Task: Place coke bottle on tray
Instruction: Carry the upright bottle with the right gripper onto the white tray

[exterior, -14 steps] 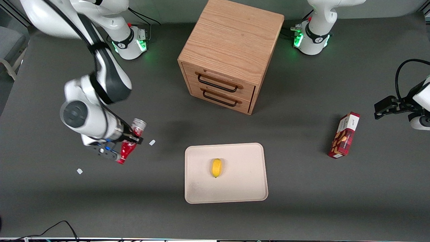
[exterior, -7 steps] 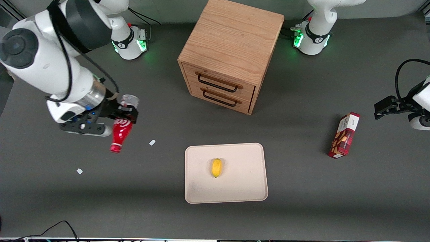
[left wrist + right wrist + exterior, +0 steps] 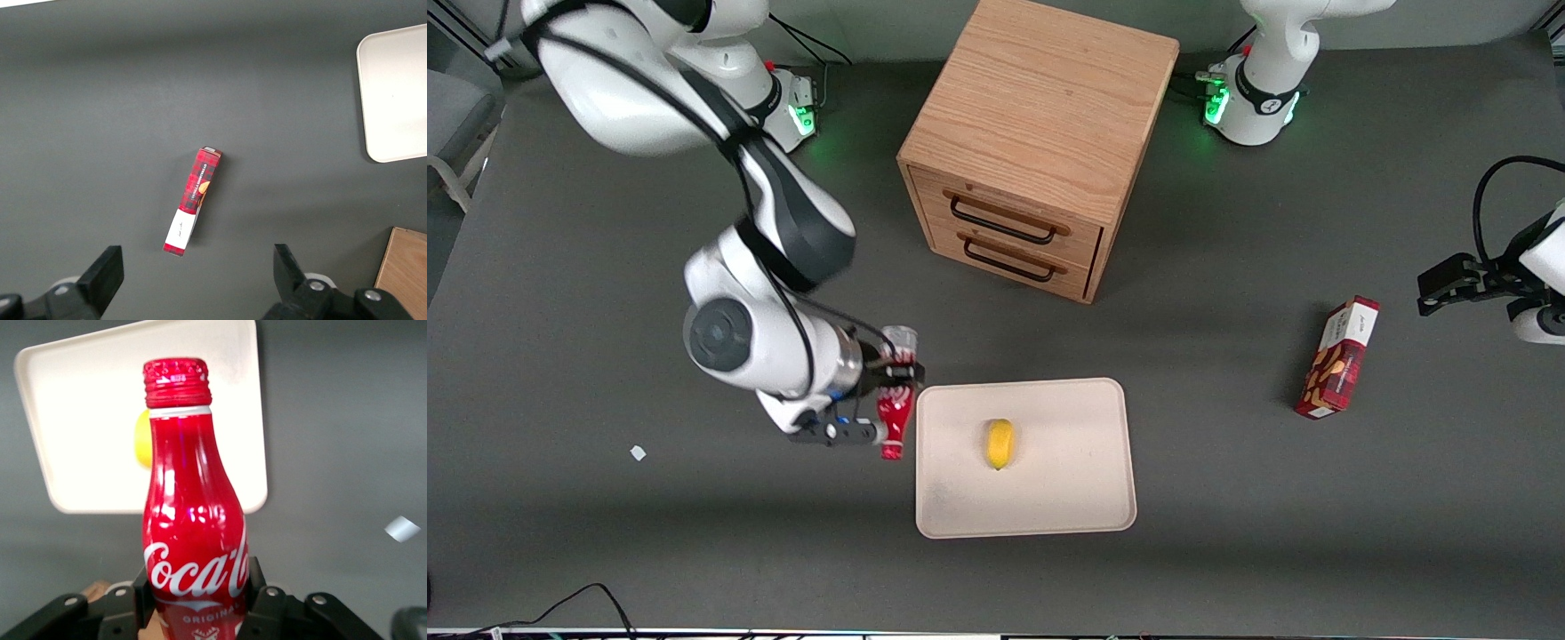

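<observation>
The red coke bottle [image 3: 895,418] [image 3: 192,520] hangs above the table, its cap pointing toward the front camera and its silver base away from it. My right gripper [image 3: 893,380] [image 3: 197,587] is shut on the bottle's lower body, with black fingers [image 3: 257,583] pressed on both sides. The cream tray [image 3: 1067,498] [image 3: 80,407] lies flat beside the bottle, toward the parked arm's end. The bottle hovers just off the tray's edge on the working arm's end. A yellow fruit [image 3: 1000,444] [image 3: 141,440] rests on the tray.
A wooden two-drawer cabinet [image 3: 1036,142] stands farther from the front camera than the tray. A red snack box [image 3: 1338,357] [image 3: 192,201] lies toward the parked arm's end. A small white scrap [image 3: 638,452] lies on the table toward the working arm's end.
The right arm has swung the held bottle from the working arm's end toward the tray, nearer the front camera. The bottle now hangs beside the tray's edge.
</observation>
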You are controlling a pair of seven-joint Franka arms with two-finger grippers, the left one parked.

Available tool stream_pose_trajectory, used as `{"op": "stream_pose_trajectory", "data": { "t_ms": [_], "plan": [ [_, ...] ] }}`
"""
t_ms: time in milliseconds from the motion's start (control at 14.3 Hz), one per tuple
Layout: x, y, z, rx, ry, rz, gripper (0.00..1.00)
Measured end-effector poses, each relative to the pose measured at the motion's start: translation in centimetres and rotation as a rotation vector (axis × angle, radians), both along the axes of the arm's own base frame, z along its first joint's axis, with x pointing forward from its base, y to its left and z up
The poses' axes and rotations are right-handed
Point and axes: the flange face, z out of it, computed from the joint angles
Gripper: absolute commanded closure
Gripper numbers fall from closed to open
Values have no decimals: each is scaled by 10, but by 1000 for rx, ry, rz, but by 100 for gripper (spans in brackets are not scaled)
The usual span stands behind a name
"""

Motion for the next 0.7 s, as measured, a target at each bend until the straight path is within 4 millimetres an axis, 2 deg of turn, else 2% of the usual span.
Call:
{"op": "stream_pose_trajectory", "data": {
  "t_ms": [140, 279, 419, 698],
  "plan": [
    [12, 2, -56, 35, 2, -41, 100],
    [19, 4, -92, 62, -11, -79, 100],
    [25, 8, -111, 67, -24, -112, 100],
    [38, 13, -129, 82, -56, -148, 100]
  ]
}}
